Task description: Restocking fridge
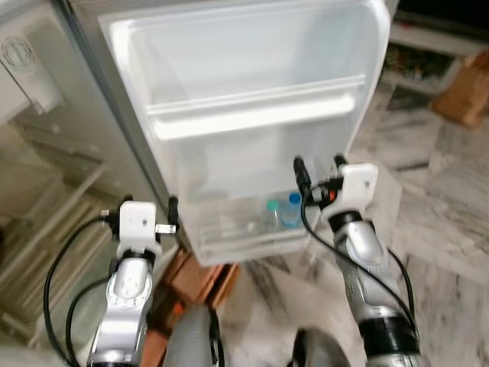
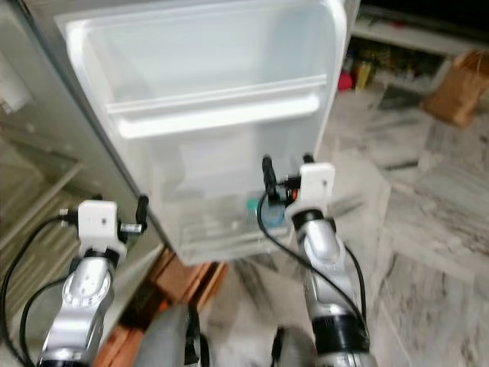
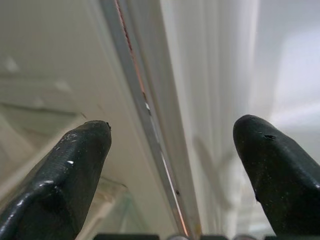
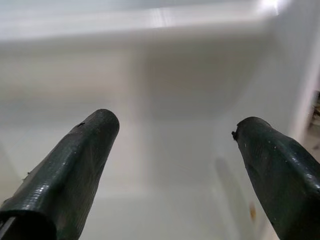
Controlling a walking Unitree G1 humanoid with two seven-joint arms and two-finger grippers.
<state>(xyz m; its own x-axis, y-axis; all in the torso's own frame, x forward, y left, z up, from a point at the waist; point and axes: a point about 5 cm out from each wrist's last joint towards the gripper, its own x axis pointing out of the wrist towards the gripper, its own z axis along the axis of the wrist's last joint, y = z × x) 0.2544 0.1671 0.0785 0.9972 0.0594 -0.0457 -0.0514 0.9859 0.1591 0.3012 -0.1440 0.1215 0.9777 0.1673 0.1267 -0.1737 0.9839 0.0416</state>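
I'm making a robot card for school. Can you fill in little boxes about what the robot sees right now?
place: open fridge door, white shelves
bottom shelf: bottles with blue and teal caps
left gripper: open, empty, by the door's edge
right gripper: open, empty, raised above the bottles
floor: marble tiles
far right: brown bag

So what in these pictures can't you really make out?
- Bottles in the door's bottom bin: blurred behind the clear wall in the left eye view, so their number and labels are unreadable.
- Items on the far shelves: too small, blurred.
- Brown box on the floor: cut off behind the fridge door.
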